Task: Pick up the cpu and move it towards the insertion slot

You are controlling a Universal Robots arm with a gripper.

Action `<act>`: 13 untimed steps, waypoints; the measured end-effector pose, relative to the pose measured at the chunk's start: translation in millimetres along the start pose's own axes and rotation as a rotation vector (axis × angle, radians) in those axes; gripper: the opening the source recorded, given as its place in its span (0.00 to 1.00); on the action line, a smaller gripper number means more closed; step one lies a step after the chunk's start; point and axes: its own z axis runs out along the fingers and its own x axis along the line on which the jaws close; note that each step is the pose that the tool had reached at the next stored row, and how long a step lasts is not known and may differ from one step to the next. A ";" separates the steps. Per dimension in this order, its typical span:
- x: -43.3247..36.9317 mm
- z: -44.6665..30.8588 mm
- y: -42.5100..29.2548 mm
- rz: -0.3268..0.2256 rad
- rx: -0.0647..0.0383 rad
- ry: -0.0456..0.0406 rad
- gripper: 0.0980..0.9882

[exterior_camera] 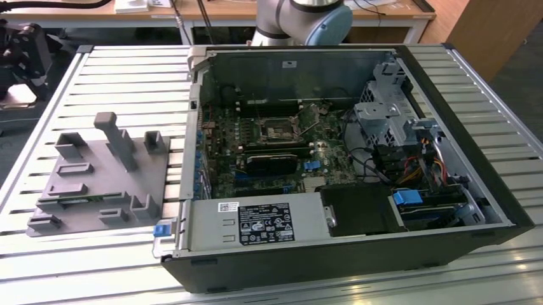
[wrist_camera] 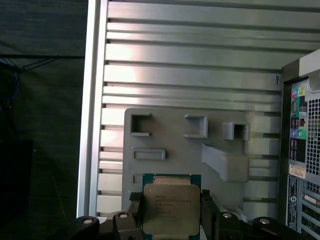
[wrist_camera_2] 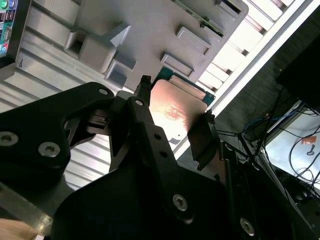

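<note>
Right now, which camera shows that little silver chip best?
The first wrist view: the cpu faces that camera squarely, clamped in the gripper. The second wrist view shows it slanted and glaring, partly behind a finger. The exterior view shows the grey tray from afar.

Silvery metal cpu [wrist_camera: 171, 210], matt plastic tray [wrist_camera: 170, 125]

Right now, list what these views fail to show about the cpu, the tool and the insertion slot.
Underside of the cpu: faces away in both wrist views, gripped by the tool.
Part of its top: covered by the tool's black links in the second wrist view.
Whether the insertion slot has its frame open: too far off in the exterior view.
Height above the grey tray: no view settles it.
</note>
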 end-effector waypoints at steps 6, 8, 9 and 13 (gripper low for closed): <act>-8.0 0.0 -0.3 0.000 0.000 0.0000 0.50; -10.1 0.1 -0.3 0.000 0.000 -0.0001 0.50; -11.1 0.1 -0.3 0.000 0.000 -0.0001 0.50; -14.3 0.0 -0.3 0.000 0.000 0.0001 0.50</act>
